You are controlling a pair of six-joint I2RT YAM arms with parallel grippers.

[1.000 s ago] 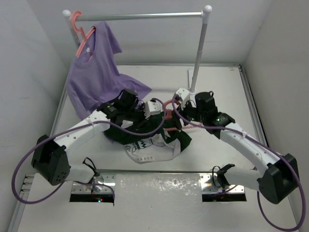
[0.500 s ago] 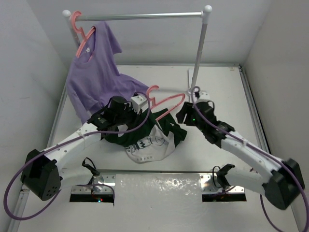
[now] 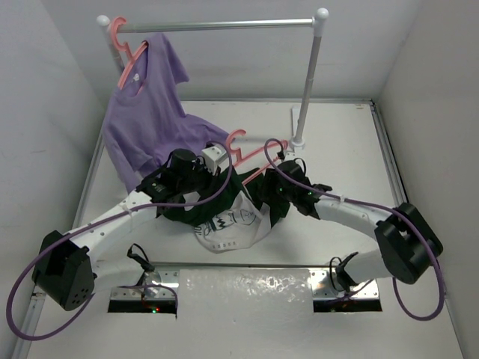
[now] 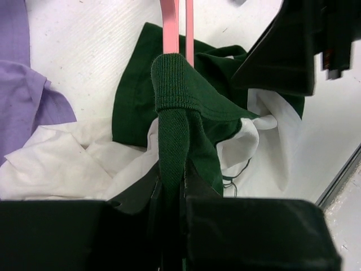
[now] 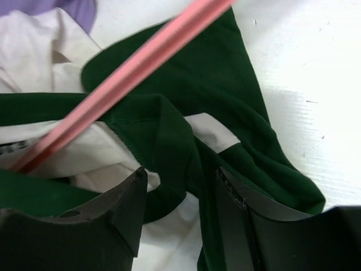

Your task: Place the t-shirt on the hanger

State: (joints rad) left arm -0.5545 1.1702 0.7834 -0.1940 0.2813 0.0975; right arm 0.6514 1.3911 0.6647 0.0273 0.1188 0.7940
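The t-shirt (image 3: 224, 224), white with dark green sleeves and collar, lies crumpled on the table between the arms. The pink hanger (image 3: 258, 155) slants above it, hook at the far end. My left gripper (image 3: 221, 166) is shut on the green ribbed collar (image 4: 175, 79), which loops over the hanger (image 4: 169, 22) just beyond my jaws. My right gripper (image 3: 263, 196) sits low on the shirt under the hanger's right arm. In the right wrist view it (image 5: 180, 183) stands open, its fingers astride a fold of green fabric (image 5: 169, 141), and the hanger (image 5: 130, 73) crosses above.
A purple t-shirt (image 3: 142, 120) hangs from another pink hanger (image 3: 123, 45) on the grey rack rail (image 3: 217, 25) at the back left, its hem trailing onto the table by my left arm. The rack's right post (image 3: 308, 82) stands just behind the right gripper.
The left gripper pulled back a little to the left, still holding the collar. The right arm swung out, then came in low onto the shirt under the hanger.
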